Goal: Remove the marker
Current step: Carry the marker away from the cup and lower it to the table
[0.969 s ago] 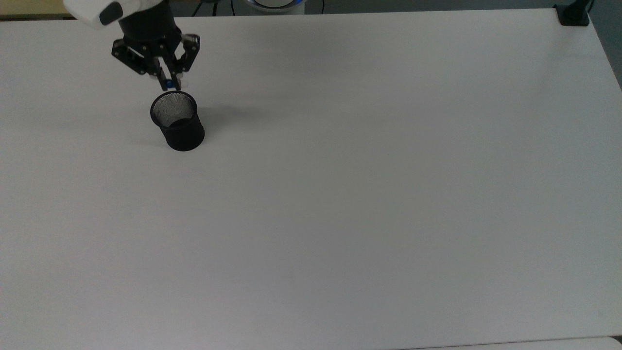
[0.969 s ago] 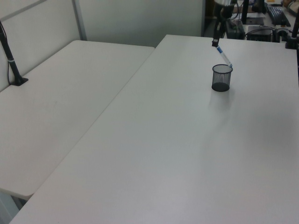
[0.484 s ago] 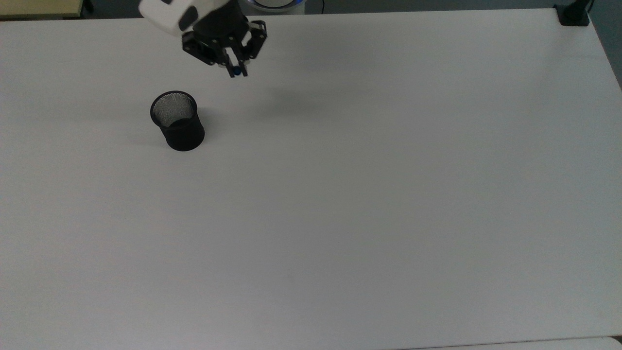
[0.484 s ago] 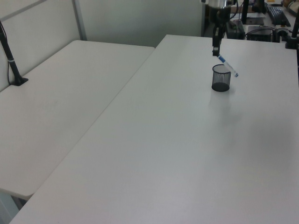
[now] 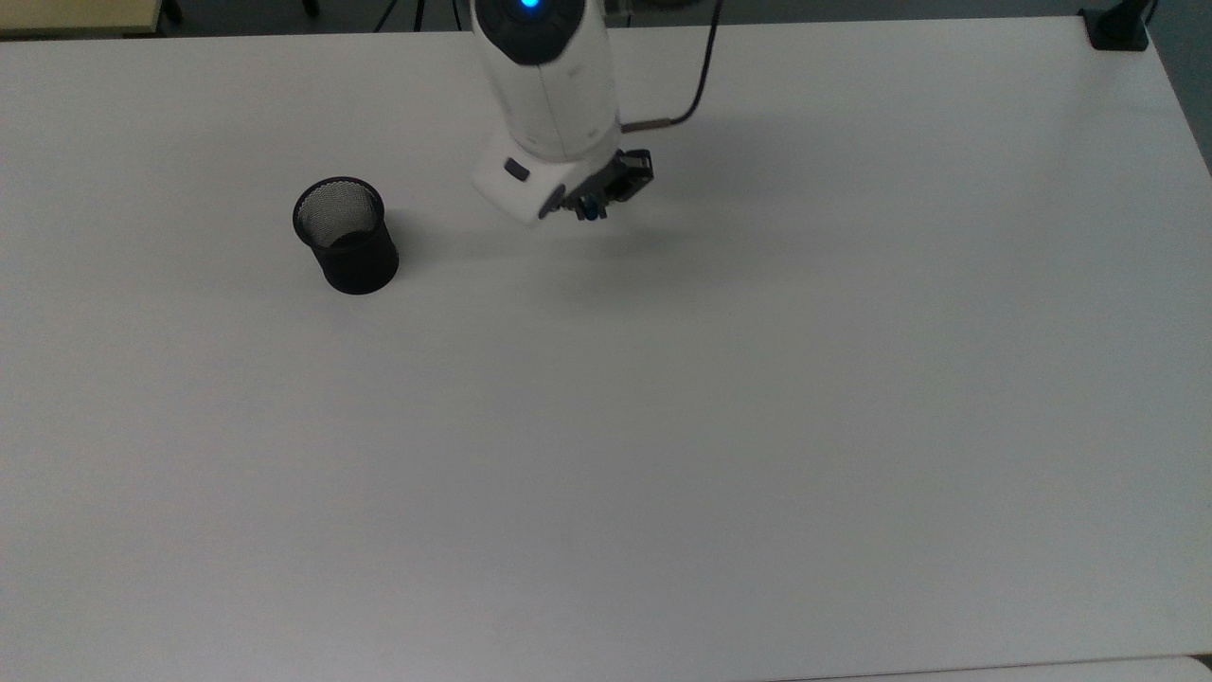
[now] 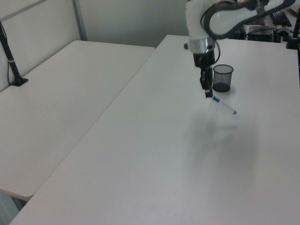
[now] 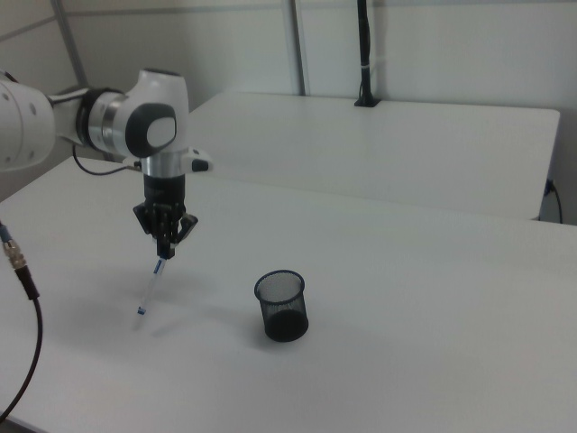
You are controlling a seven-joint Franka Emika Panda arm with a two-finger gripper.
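Hand (image 7: 166, 250): black two-finger unit on a white arm (image 5: 543, 85), pointing down, fingers pinched on the capped top end of the marker (image 6: 223, 105), above the surface (image 5: 720, 398).

Marker: white barrel, blue at both ends, hanging clear of the surface. Long axis tilted; in the left view it slopes down toward the left view's right, in the right view (image 7: 151, 289) down toward the right view's left, lower tip near the surface.

Black mesh cup (image 5: 346, 235): upright on the surface, well apart from the marker, at the top view's left of the hand.

Surface and room: plain white, matte; second white table (image 6: 61, 89) adjoining; pale wall panels (image 7: 433, 54); black post (image 7: 363, 54) clamped at the far edge.

Change from half a second ago: hand and marker have travelled from beside the cup to a spot farther along the surface, lower; cup unmoved.
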